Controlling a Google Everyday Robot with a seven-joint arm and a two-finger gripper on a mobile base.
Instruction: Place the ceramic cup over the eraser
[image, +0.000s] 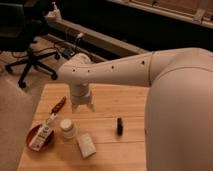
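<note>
we've got the fingers (76, 106) spread apart and empty, pointing down, with the gripper (83, 107) hovering over the far half of the worktop (115, 97). at seven o'clock from it, close by, the ceramic cup (67, 128) sits on the wood, untouched. out at four o'clock stands the eraser (120, 125), upright and well apart from the cup. a pale block (86, 145) lies at five o'clock of the cup, a reddish bowl (36, 141) at nine, and a red-handled tool (58, 105) at eleven.
</note>
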